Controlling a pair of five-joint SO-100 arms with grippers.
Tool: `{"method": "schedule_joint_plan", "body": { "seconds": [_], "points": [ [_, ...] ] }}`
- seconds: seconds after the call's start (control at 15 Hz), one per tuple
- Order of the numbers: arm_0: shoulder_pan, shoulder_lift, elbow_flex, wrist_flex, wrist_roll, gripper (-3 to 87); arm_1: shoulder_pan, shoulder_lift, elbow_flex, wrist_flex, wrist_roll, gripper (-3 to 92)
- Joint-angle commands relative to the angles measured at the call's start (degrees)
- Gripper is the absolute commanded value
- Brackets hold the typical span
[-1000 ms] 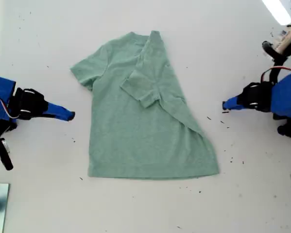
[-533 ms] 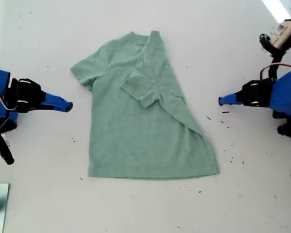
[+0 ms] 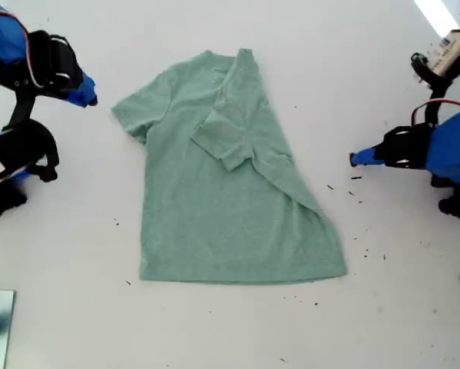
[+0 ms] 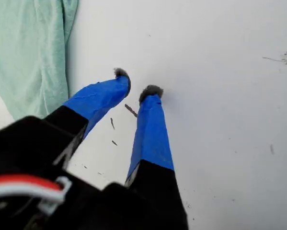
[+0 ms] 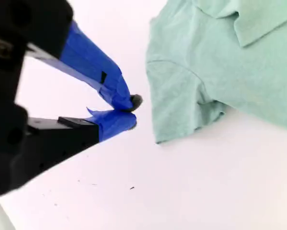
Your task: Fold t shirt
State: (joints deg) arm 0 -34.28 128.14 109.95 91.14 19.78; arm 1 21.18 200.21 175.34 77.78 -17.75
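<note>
Pale green cloth lay across the middle of the white table (image 3: 383, 61): the t shirt (image 3: 214, 207), flat on its back, with the hem toward the bottom of the exterior view and the collar toward the top. One side of it, the one on the exterior view's right, was folded in over the chest, so that a sleeve rested on the front and a slanting edge ran down to the hem corner. The other sleeve, on the exterior view's left, still lay spread out.

My first gripper (image 3: 355, 160) reached in from the exterior view's right on a low, nearly level arm, its blue-taped tips pointing toward the shirt but well apart from it, over bare table with small dark specks (image 3: 357, 197) nearby. In the first wrist view its jaws stood a little apart, a narrow gap between the tips, with nothing between them.

My second gripper (image 3: 90, 98) sat at the exterior view's upper left, the arm raised and bent, the tips angled toward the spread sleeve and near it without touching. In the second wrist view its jaws were pressed together at the tips, empty.
</note>
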Motion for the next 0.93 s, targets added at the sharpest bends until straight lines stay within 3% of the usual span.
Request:
{"method": "schedule_joint_plan", "body": {
  "seconds": [0.0, 0.27, 0.47, 0.8, 0.87],
  "points": [
    [0.53, -5.62, -4.92, 0.35, 1.85, 29.7, 0.18, 0.70, 2.99, -1.67, -1.05, 6.4],
    [-2.46, -8.61, -1.32, -2.02, 3.08, 32.8, 0.44, 0.70, 2.99, -1.67, -1.41, 6.0],
    [-7.03, -10.20, 8.53, -10.63, 5.19, 31.6, 0.00, 0.70, 2.99, -1.67, -1.32, 5.9],
    [-7.12, -23.47, 15.29, -24.08, 4.22, 29.5, -1.41, 0.70, 2.99, -1.67, -0.35, 5.6],
    [-7.12, -26.02, 15.38, -25.93, 4.48, 23.5, -1.49, 0.70, 2.99, -1.67, -0.26, 5.6]
  ]
}}
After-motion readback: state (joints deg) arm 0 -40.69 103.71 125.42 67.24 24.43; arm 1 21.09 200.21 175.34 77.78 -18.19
